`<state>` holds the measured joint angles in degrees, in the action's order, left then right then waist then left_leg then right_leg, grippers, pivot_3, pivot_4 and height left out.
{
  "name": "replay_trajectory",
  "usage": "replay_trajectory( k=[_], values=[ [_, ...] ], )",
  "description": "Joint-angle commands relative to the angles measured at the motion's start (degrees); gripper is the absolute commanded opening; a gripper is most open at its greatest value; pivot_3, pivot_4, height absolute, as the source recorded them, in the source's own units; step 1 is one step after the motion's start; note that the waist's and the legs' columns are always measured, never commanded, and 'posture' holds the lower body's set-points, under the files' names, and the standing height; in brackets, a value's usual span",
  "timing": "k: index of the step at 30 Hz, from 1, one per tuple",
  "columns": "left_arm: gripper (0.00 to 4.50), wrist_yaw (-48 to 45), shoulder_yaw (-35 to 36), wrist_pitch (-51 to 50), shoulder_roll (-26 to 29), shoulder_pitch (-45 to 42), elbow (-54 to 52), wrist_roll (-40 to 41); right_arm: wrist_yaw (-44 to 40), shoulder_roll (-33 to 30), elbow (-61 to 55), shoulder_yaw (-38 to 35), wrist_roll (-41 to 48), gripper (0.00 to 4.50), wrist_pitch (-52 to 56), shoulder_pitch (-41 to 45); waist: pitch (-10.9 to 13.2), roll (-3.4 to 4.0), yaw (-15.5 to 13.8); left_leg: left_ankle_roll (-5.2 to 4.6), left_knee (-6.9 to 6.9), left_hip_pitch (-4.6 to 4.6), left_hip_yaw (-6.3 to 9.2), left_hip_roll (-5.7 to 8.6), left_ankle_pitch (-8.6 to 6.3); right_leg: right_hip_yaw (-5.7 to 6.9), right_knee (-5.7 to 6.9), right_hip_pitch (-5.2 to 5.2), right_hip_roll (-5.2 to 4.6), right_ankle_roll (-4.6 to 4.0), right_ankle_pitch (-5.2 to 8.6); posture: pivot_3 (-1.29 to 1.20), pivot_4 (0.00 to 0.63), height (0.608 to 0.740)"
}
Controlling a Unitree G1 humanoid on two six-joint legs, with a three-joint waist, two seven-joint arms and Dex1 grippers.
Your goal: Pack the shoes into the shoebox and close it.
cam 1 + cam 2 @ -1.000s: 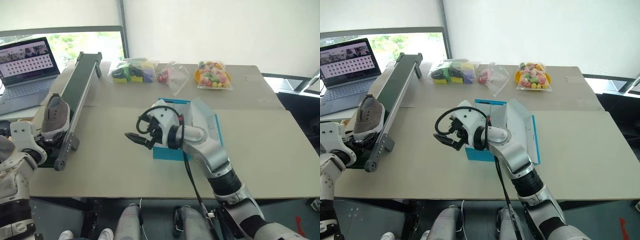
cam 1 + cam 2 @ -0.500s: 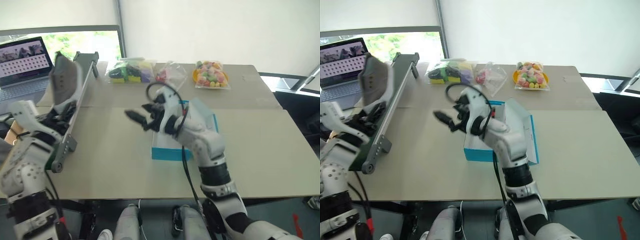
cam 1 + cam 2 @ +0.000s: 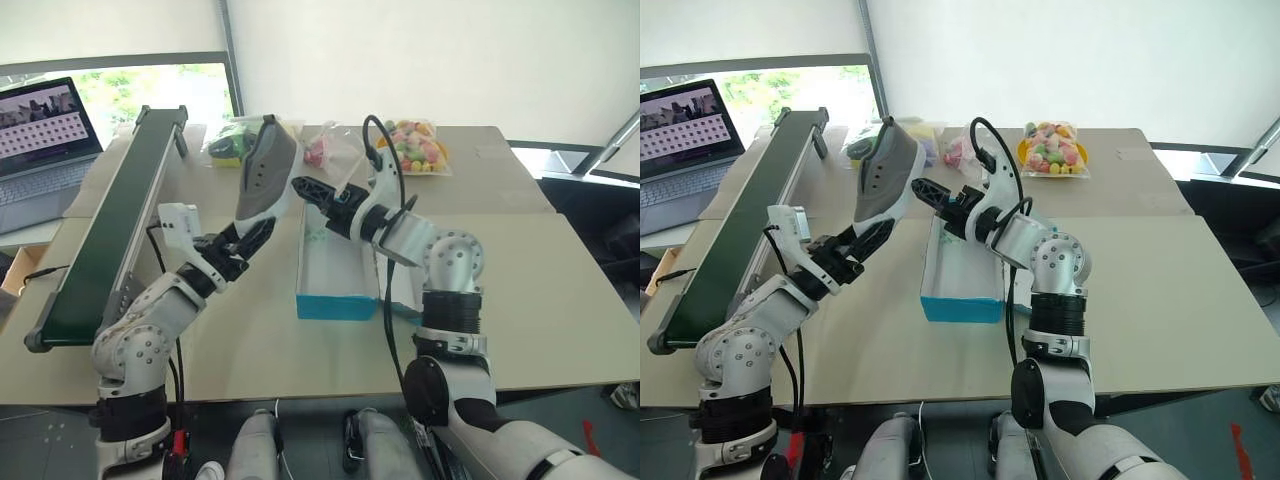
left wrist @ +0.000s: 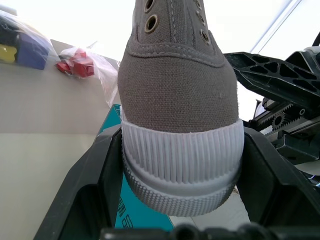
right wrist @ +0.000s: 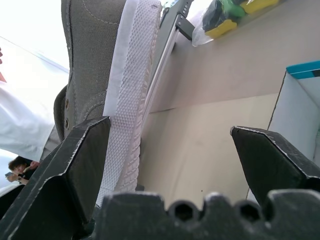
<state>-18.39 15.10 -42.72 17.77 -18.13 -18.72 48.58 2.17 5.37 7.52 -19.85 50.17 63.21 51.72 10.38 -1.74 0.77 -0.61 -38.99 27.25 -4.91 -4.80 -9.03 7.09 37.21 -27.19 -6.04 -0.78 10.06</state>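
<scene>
The grey shoe (image 3: 265,168) is held up in the air, standing nearly on end with its whitish sole toward the robot's right, above the counter (image 3: 560,300) just to the left of the shoebox (image 3: 335,285); the left end effector (image 3: 248,238) is clamped on one end of it, and the left wrist view shows the ribbed pale rubber (image 4: 182,165) wedged between the two black fingers (image 4: 95,185); the right end effector (image 3: 318,193) sits just beside the shoe's sole, its fingers spread wide apart, the shoe near one finger (image 5: 65,170) in the right wrist view, though I cannot tell whether it touches; the shoebox lies open on the counter, bright blue outside and white within, its lid swung over to the right under the right arm; a dark green conveyor (image 3: 105,235) runs along the left side; clear bags of colourful items (image 3: 415,145) lie at the far edge; a laptop (image 3: 40,140) with a lit screen stands at far left.
</scene>
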Motion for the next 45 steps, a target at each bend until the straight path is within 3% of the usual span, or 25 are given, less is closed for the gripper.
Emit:
replay_trajectory(
  k=[1, 12, 15, 22, 25, 33, 34, 36, 40, 45],
  values=[
    [2.87, -2.1, -2.2, 0.5, -0.2, -1.8, -1.6, 0.9, 1.3, 6.1, -2.0, 0.8, 4.1, 4.50, -1.0, 3.7, 0.0, 0.00, 0.0, 0.00, -0.02, 0.00, -0.01, 0.01, 0.00, -0.02, -0.01, 0.01, -0.02, 0.01, 0.00, 0.00, 0.150, 0.681],
    [2.87, -3.7, -3.0, 1.9, 0.7, -1.9, 0.2, -0.3, 5.0, 5.7, -1.3, 1.7, 10.3, 4.50, -3.6, 3.6, 0.0, 0.01, -0.1, 0.01, 0.00, 0.03, 0.01, 0.03, -0.01, -0.01, -0.05, 0.01, -0.02, 0.01, 0.00, 0.00, 0.150, 0.681],
    [2.87, -3.4, -2.7, 2.2, 0.8, -1.9, 0.7, -0.4, 5.8, 5.3, -1.1, 2.1, 10.9, 3.74, -4.3, 3.5, 0.0, 0.01, -0.1, 0.01, 0.00, 0.03, 0.01, 0.02, -0.01, -0.01, -0.05, 0.01, -0.02, 0.01, 0.00, 0.00, 0.150, 0.681],
    [2.87, -2.9, -2.7, 3.1, 0.5, -2.1, 1.3, -1.7, 6.7, 4.5, -1.1, 3.3, 11.9, 1.26, -5.3, 3.3, 0.0, 0.02, -0.1, 0.02, 0.00, 0.04, 0.02, 0.03, -0.01, -0.01, -0.07, 0.01, -0.02, 0.01, 0.00, 0.00, 0.150, 0.681],
    [2.87, -2.6, -2.9, 3.3, 0.2, -2.2, 1.4, -2.1, 6.8, 4.3, -1.2, 3.5, 12.5, 0.46, -5.2, 3.4, 0.0, 0.02, -0.1, 0.02, 0.01, 0.04, 0.01, 0.03, -0.01, -0.02, -0.09, 0.01, -0.03, 0.01, 0.00, 0.00, 0.150, 0.681],
    [2.87, -3.0, -4.3, 4.9, 0.6, -1.8, 2.1, -6.1, 8.0, 4.2, -1.5, 3.0, 13.6, 0.46, -5.5, 3.7, 0.0, 0.02, -0.1, 0.06, 0.01, 0.04, 0.02, 0.03, -0.04, -0.01, -0.09, 0.01, -0.03, 0.01, 0.00, 0.00, 0.150, 0.681],
    [3.65, -3.8, -4.2, 5.4, 0.6, -1.7, 2.0, -5.8, 8.2, 4.1, -1.6, 2.9, 13.7, 0.44, -5.7, 3.7, 0.0, 0.02, -0.1, 0.06, 0.01, 0.04, 0.02, 0.03, -0.04, -0.01, -0.09, 0.01, -0.03, 0.01, 0.00, 0.00, 0.150, 0.681],
    [4.36, -4.7, -5.4, 6.1, 1.6, -1.5, 1.4, -7.8, 8.7, 3.7, -1.6, 2.7, 13.6, 0.44, -6.5, 3.9, 0.0, 0.02, -0.1, 0.06, 0.01, 0.04, 0.02, 0.02, -0.04, -0.01, -0.09, 0.01, -0.03, 0.01, 0.00, 0.00, 0.150, 0.681],
    [4.47, -5.9, -7.7, 6.9, 3.3, -0.3, 0.4, -11.2, 9.7, -1.3, -0.4, 2.6, 9.5, 0.44, -8.6, 5.4, 0.1, 0.11, -0.1, 0.07, 0.03, 0.04, 0.01, 0.02, -0.05, -0.01, -0.09, -0.01, -0.02, 0.01, 0.00, 0.00, 0.150, 0.681],
    [4.47, -7.2, -8.3, 6.6, 4.3, 1.8, -1.1, -11.7, 10.5, -12.5, 0.3, 3.1, 5.9, 0.44, -0.6, 7.2, 0.1, 0.18, -0.9, 0.12, 0.03, 0.09, 0.03, 0.05, -0.08, 0.02, -0.13, -0.03, -0.06, 0.00, 0.01, 0.00, 0.150, 0.681]
  ],
)
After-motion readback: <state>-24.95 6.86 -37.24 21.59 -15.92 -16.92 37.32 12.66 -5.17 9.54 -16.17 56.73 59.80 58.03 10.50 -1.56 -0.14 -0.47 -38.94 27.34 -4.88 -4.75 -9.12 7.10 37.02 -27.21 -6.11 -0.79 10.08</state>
